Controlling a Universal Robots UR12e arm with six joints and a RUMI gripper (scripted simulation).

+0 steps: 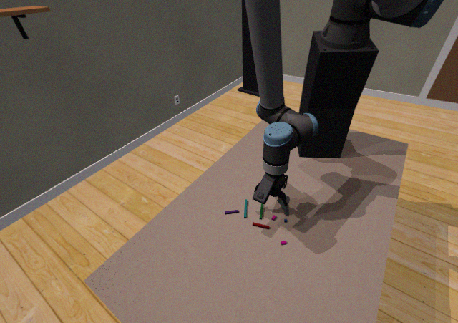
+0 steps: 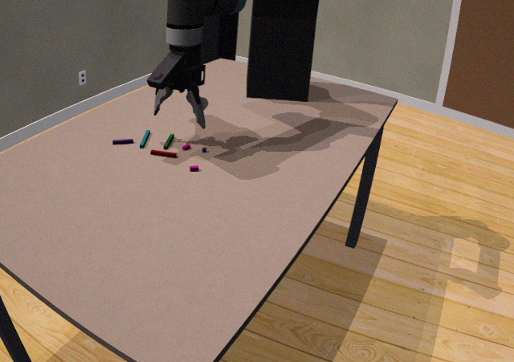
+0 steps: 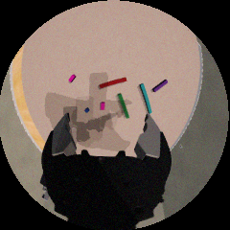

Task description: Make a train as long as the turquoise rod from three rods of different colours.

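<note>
The hand [image 1: 275,206] [image 2: 179,120] [image 3: 106,113] hovers wide open — turquoise rod [image 1: 245,208] [image 2: 144,139] [image 3: 146,99] below it, near one fingertip [image 3: 148,118].

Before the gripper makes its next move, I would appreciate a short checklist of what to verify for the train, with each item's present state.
1. Gripper open and holding nothing: ok.
2. Three colours adding up to the turquoise rod: ok, with the red rod, one magenta rod and the blue rod.
3. Those three lying flat: ok.
4. Those three in line, end to end: not ok, they lie apart.
5. Fingers lowered around a rod: not ok, they hover above the table.
</note>
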